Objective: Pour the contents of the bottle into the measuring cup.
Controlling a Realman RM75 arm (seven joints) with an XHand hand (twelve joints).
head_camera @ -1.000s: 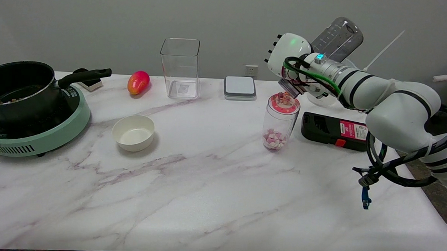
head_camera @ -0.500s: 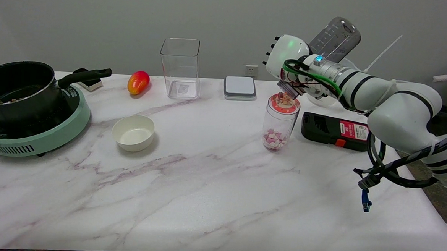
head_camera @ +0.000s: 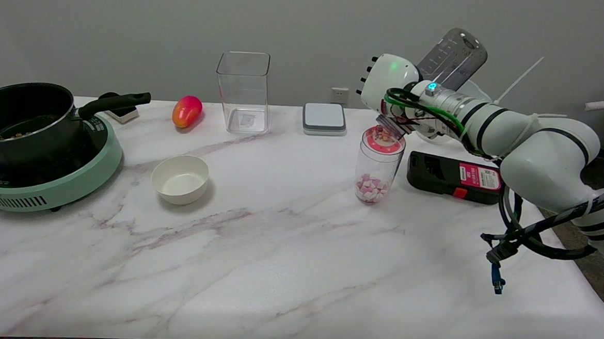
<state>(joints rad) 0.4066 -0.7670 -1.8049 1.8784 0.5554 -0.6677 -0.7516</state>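
Note:
My right hand (head_camera: 389, 80) grips a clear bottle (head_camera: 455, 53) with printed marks, tilted steeply so its base points up and to the right. The bottle's mouth shows below the hand, just above the measuring cup (head_camera: 379, 160). That cup is a clear, upright cylinder with a red rim, standing right of the table's middle. Pink and white pieces (head_camera: 371, 187) lie in its bottom, and a few show at its rim under the hand. The part of the bottle that shows looks empty.
A black box with a red label (head_camera: 454, 178) lies just right of the cup. Along the back stand a grey-white scale (head_camera: 324, 118), a tall clear square container (head_camera: 243, 91) and a mango (head_camera: 186, 111). A white bowl (head_camera: 180, 178) and a pot on a green cooker (head_camera: 39, 145) are at the left.
The hand and the tilted bottle have sunk slightly toward the cup's rim. The cup and the other things have not moved.

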